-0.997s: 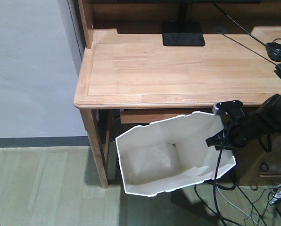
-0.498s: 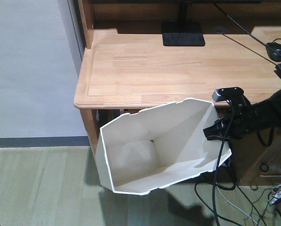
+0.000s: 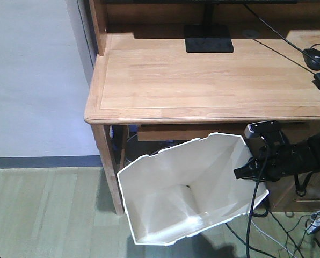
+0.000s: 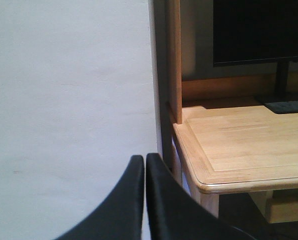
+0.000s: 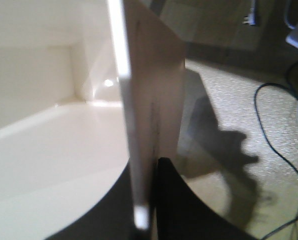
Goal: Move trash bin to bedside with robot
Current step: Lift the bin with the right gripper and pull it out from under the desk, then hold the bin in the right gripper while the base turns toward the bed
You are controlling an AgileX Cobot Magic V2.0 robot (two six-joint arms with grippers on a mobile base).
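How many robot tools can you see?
2. The right tool pinches a wall of the trash bin by the desk. The left tool shows only in its wrist view, shut, empty, near the desk corner.

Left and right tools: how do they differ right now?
The left tool is shut on nothing; the right tool is shut on the side wall of the white thin-walled plastic bin. The left tool faces a pale wall beside the corner of the light wooden desk; the right tool sits below the desk edge, above the floor. Both are black and closed.
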